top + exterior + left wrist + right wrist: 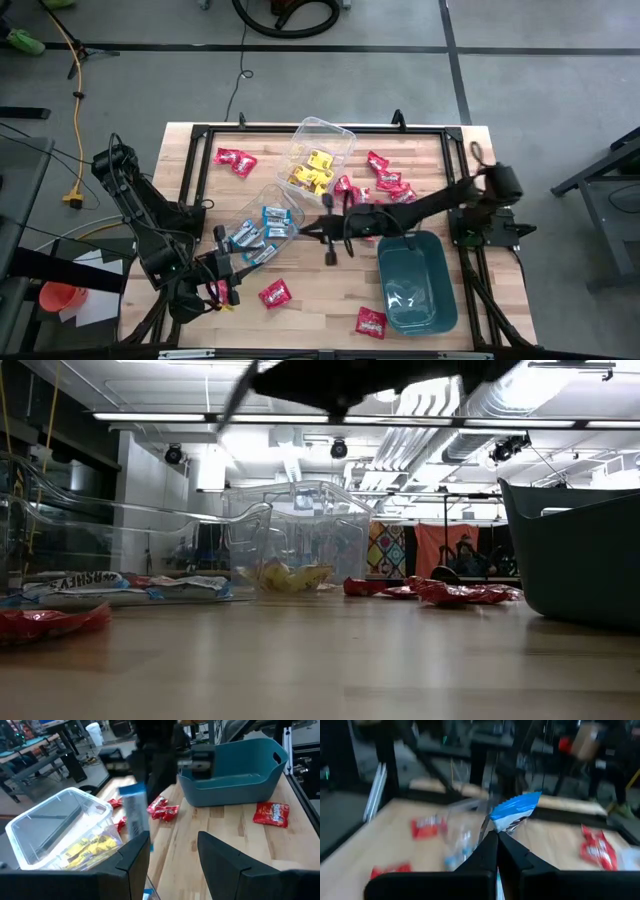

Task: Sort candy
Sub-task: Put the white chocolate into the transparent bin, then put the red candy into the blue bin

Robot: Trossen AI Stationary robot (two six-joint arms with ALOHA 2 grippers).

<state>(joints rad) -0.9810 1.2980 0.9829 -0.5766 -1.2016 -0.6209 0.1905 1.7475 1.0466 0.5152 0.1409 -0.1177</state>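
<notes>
Right pincer [496, 836] pinches a blue-and-white candy packet [514, 811], sticking up beyond its fingertips.

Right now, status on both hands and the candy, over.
Right hand shut on a small blue-and-white wrapped candy packet, mid-table. Left hand open, waiting at the near-left corner. Red packets loose on the wood; nothing blocking.

Right arm stretches across table centre, right gripper [497, 837] pinched tight on a blue-white candy packet [515, 812]. Left arm folded at near-left corner, left gripper [172, 852] fingers spread, empty.
</notes>
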